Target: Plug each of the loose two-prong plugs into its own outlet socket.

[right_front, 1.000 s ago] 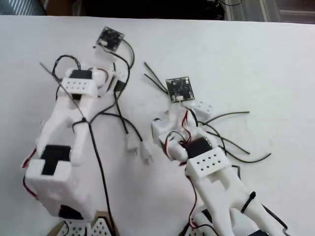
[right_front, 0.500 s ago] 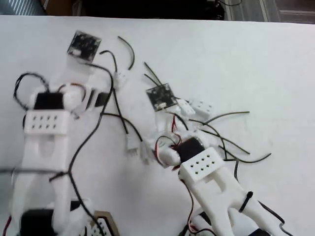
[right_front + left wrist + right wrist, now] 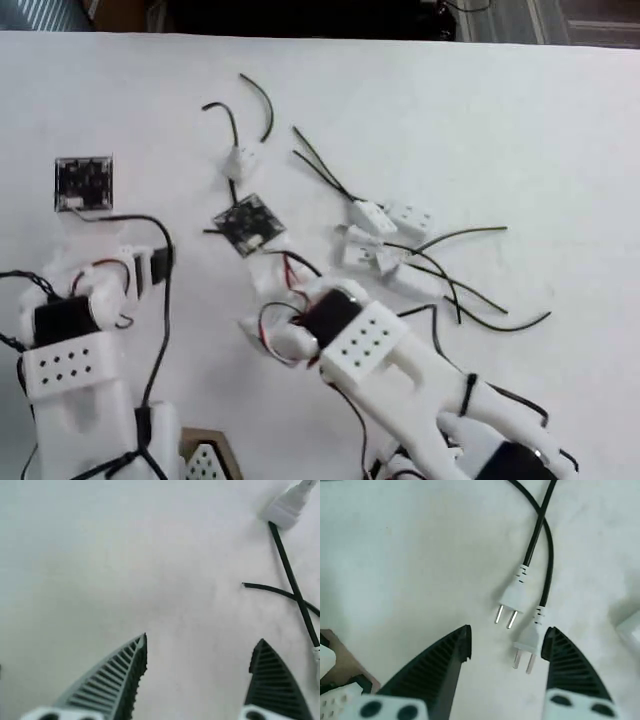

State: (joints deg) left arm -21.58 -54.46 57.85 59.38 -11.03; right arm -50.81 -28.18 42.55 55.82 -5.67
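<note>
two fingers of the right tool (image 3: 509, 630) stand wide apart and hold nothing, low over the white table (image 3: 395, 555). ahead of that gap two things lie flat on the table, prongs turned toward the tool. one plug (image 3: 512, 596) lies a little farther off, its two prongs near the middle of the gap. the other plug (image 3: 530, 637) lies just beside it and closer in, right next to the inner edge of one finger; whether they touch i cannot tell. each is white with a black cord (image 3: 550, 547), and the two cords cross farther out. a white block (image 3: 630, 622) pokes in at the edge of the right wrist view, near the plugs.

from above, the right arm (image 3: 365, 345) lies across the front middle of the table. beyond it and to its right sits a cluster of white sockets (image 3: 410, 218), close together, with thin black wires (image 3: 470, 233) trailing around them.

the left tool (image 3: 202, 640) is spread wide too, nothing between its fingers, over bare table. off to one side of it a white piece (image 3: 292, 502) sits on the end of a black lead (image 3: 284, 562) that crosses a second one. the left arm (image 3: 65, 370) stands at the table's left front, well apart from the sockets
</note>
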